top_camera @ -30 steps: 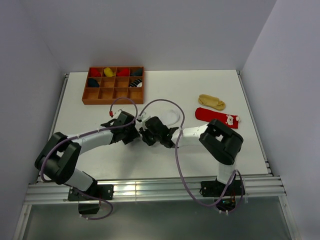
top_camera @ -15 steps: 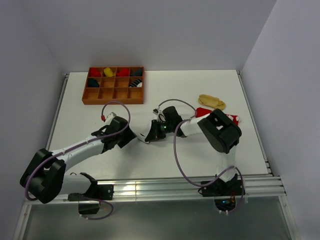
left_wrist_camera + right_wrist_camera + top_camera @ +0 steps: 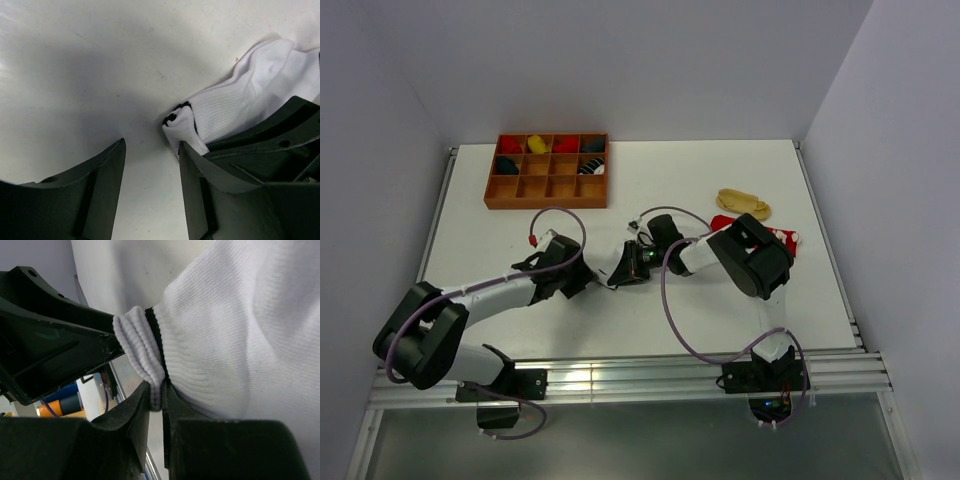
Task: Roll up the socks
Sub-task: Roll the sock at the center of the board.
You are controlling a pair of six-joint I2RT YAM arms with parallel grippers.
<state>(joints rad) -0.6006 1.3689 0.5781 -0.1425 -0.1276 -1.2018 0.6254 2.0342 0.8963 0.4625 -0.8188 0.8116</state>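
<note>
The white sock (image 3: 240,325) with a black cuff stripe lies on the table, and the right gripper (image 3: 157,390) is shut on its folded cuff. In the top view the right gripper (image 3: 620,274) hides most of this sock. The left gripper (image 3: 151,150) is open and empty. Its right finger (image 3: 200,170) sits just beside the cuff end (image 3: 182,122), and in the top view the left gripper (image 3: 590,282) almost meets the right one. The red sock (image 3: 778,238) lies partly behind the right arm, with the tan-yellow sock (image 3: 743,204) beyond it.
The brown wooden compartment tray (image 3: 548,190) stands at the back left with rolled socks in several cells. Purple cables loop over both arms. The metal rail (image 3: 620,378) runs along the near edge.
The right arm swung its elbow back and its gripper settled low on the white sock's cuff. The left gripper drew away to the left, then moved right again, close to the cuff.
</note>
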